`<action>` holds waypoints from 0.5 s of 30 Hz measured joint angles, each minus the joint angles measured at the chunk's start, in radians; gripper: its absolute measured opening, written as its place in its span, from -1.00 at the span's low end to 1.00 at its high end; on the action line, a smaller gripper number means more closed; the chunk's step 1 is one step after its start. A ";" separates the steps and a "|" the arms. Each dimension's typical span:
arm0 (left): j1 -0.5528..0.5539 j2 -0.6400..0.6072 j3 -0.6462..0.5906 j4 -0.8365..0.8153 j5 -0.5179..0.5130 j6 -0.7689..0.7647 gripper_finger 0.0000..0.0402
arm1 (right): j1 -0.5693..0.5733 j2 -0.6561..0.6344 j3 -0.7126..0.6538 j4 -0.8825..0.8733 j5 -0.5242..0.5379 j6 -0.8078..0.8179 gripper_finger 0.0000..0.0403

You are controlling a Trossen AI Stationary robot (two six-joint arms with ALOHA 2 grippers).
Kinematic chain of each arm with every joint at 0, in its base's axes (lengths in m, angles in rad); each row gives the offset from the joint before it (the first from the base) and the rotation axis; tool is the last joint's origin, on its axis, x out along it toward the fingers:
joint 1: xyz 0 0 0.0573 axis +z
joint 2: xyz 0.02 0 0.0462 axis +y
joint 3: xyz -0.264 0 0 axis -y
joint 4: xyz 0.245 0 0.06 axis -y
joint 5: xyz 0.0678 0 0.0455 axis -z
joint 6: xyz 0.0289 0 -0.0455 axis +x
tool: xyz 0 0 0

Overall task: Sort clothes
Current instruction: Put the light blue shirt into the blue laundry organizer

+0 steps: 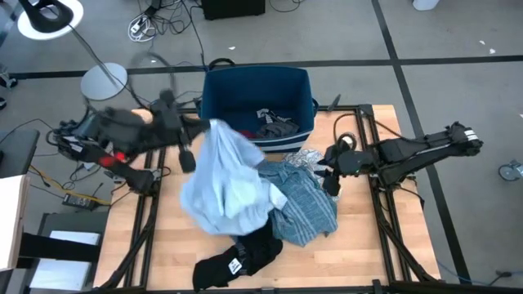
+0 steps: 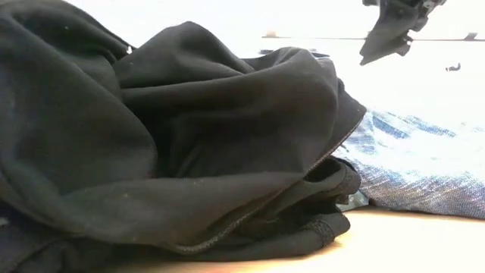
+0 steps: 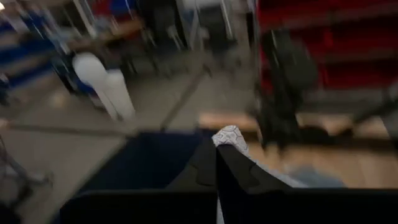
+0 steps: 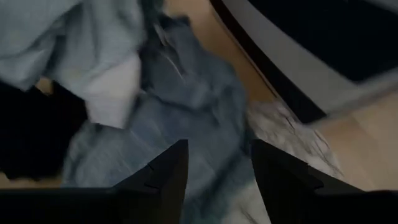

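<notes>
Nearest, at the front edge of the counter (image 1: pixel 359 245), lies a heap of black pieces (image 1: pixel 237 257), which fills most of the low view. Just behind it, right of centre, the teal striped cloth (image 1: pixel 306 200) lies rumpled, touching the black heap. The light blue shirt (image 1: pixel 229 184) hangs from the left gripper, left of the striped cloth and partly over it, with its far part drawn up toward the bin. The right gripper (image 1: pixel 331 181) hangs over the striped cloth's right edge, its jaws released and apart, with nothing between them. A small white-and-grey patterned cloth (image 1: pixel 304 158) lies just beyond, against the bin's near wall. The left gripper (image 1: pixel 186 158) hovers left of the shirt's raised part, blurred; its jaws are clenched together, and they pinch the shirt. Farthest, the dark blue bin (image 1: pixel 214 98) stands at the counter's far edge, with a dark garment (image 1: pixel 274 126) inside.
</notes>
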 joint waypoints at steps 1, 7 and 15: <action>0.009 0.000 0.010 0.041 0.001 0.027 -1.00 | 0.006 0.021 0.000 0.051 0.004 -0.021 -0.12; 0.051 0.003 0.027 0.187 0.025 0.142 -1.00 | 0.024 0.158 0.000 0.456 0.004 -0.260 -0.12; 0.084 0.003 0.027 0.332 0.068 0.193 -1.00 | -0.013 0.416 0.000 0.995 0.002 -0.456 -0.12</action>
